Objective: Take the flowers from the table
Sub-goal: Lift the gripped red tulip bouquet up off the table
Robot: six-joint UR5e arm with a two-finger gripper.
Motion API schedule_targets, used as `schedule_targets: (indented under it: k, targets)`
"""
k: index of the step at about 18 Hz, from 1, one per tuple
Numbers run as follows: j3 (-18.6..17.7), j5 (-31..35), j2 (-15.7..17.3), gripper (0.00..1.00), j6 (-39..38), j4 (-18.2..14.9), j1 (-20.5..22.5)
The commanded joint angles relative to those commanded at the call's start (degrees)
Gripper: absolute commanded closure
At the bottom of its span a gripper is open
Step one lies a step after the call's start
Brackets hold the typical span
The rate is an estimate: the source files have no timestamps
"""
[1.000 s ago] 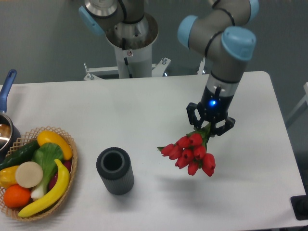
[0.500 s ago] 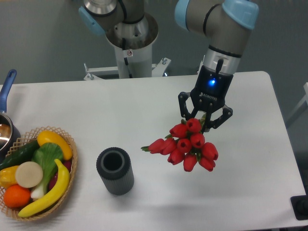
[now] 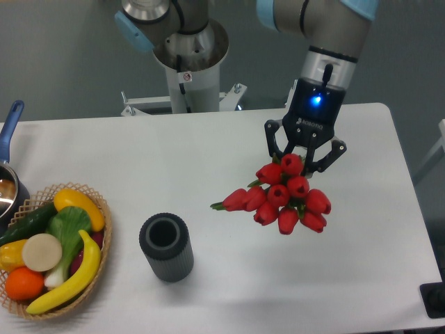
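**Robot arm holds tulip bunch above white surface**

Nearest the camera, a dark ribbed cylinder (image 3: 165, 247) stands upright with its open mouth facing up, and a wicker basket (image 3: 103, 245) at the left edge carries a yellow banana (image 3: 69, 280), an orange (image 3: 23, 283) and other fruit and vegetables. A pot with a blue handle (image 3: 10, 133) sits partly out of view just beyond the basket. Right of centre, the flowers (image 3: 286, 200), a cluster of red tulip buds, hang clear of the white surface (image 3: 167, 167), their shadow falling on it below; 1 bud juts out to the left of the rest. The black tool (image 3: 304, 154), a blue light glowing on its body, is pinching the bunch from above, its 2 fingers (image 3: 272, 146) closed in around the stems, which are mostly hidden behind the buds. Farther back, the grey arm (image 3: 334, 42) with blue joint caps rises out of view, and its base column (image 3: 188, 62) stands behind the surface's far edge.
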Motion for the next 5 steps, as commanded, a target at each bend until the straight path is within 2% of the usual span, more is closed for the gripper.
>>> schedule_targets:
  k: [5]
  targets:
    - [-0.9,0.1,0.6,0.63,0.1,0.0,0.4]
